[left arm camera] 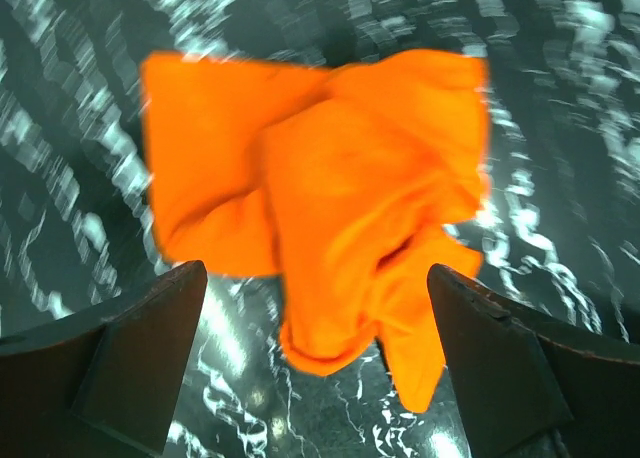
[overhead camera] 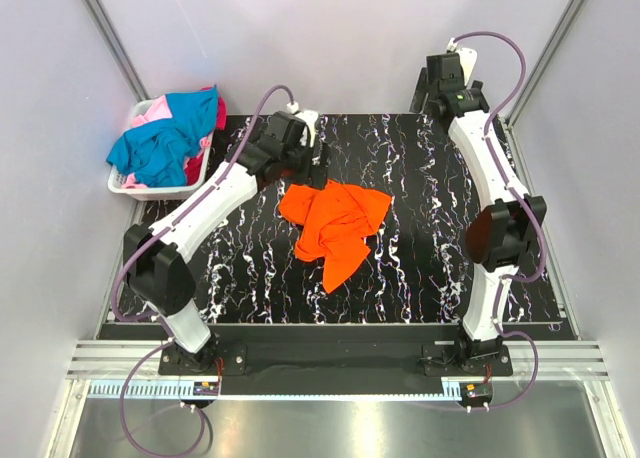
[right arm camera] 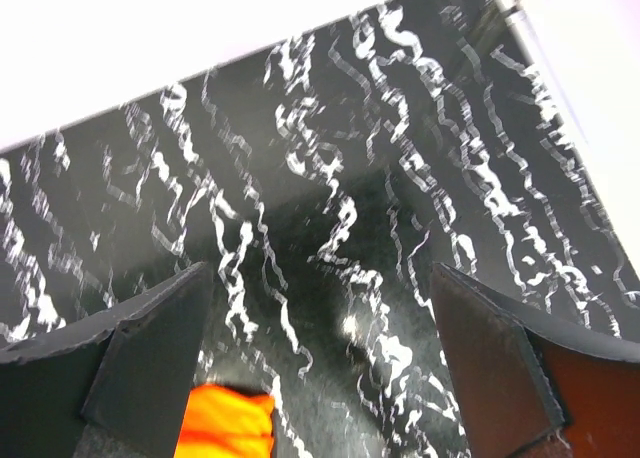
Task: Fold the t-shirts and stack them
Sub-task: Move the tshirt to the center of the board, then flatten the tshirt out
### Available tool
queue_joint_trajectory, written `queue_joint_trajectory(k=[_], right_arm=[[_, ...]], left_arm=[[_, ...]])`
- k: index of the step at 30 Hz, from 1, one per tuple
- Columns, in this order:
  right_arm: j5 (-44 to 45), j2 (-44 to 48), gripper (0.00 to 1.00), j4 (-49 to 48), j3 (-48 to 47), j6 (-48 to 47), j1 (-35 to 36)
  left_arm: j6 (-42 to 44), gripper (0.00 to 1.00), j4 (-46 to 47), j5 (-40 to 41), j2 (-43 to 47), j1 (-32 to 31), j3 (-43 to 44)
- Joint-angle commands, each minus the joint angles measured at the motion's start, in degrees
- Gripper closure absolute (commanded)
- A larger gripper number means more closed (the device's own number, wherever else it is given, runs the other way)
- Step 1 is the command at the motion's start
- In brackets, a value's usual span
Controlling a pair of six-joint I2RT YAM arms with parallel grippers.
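An orange t-shirt (overhead camera: 335, 228) lay crumpled near the middle of the black marbled table (overhead camera: 430, 258). The left gripper (left arm camera: 315, 278) hung over the shirt's far edge, its fingers spread wide apart and holding nothing. The right gripper (right arm camera: 320, 273), likewise spread and empty, hung near the table's far right corner, well apart from the shirt. Teal-blue, pink and red t-shirts (overhead camera: 165, 138) sat heaped in a white basket (overhead camera: 150, 190) at the far left.

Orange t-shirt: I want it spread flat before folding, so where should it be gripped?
On the crumpled orange cloth t-shirt, likely the flat far-left corner, approached from above: it lies smooth and exposed at the edge, while the middle is bunched.
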State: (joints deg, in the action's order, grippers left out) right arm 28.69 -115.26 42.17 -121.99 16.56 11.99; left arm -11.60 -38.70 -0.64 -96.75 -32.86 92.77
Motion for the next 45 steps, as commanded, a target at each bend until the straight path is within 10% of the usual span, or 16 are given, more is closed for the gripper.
queue_joint_trajectory(k=[1, 17, 31, 45], right_arm=[[-4.68, 3.91, 0.04, 1.06, 1.14, -0.03, 0.4], [-41.15, -4.25, 0.11, 3.26, 2.21, -6.18, 4.01], [-59.52, -24.82, 0.36, 4.68, -20.37, -3.64, 7.96], [-56.03, -33.97, 0.29, 4.06, -23.46, -3.99, 14.9]], left_arm=[[-7.55, 0.01, -0.06, 10.3, 0.42, 0.69, -1.89], [-31.2, 0.63, 0.37, 1.0, -7.23, 12.27, -5.66], [-30.86, 0.62, 8.38, -11.48, -11.97, 16.78, -4.97], [-30.33, 0.57, 8.38, -8.5, -7.32, 17.31, -13.05]])
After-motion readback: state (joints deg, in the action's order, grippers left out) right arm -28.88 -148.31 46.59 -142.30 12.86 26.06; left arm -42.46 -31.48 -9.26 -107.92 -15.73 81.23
